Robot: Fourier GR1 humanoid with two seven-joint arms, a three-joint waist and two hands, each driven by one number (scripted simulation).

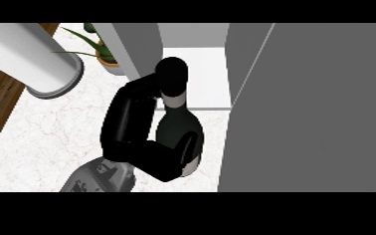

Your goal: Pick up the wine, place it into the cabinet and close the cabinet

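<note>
The wine bottle (pixel 176 124) is dark, with a pale band on its neck and a black cap. It stands upright just in front of the cabinet's opening, its cap overlapping the pale cabinet floor (pixel 206 74). My left hand (pixel 129 124) is shut on it, fingers curled around the left side and thumb across the lower body. The grey forearm enters from the lower edge. The cabinet door (pixel 301 109) stands open at the right as a wide grey panel. The cabinet's left wall (pixel 140 45) rises beside the bottle. My right hand does not show.
A large pale cylinder (pixel 40 59) fills the upper left. A potted green plant (pixel 106 57) sits next to the cabinet's left wall. The white marble counter (pixel 51 134) spreads to the left, and a wooden strip (pixel 7 97) runs along its left edge.
</note>
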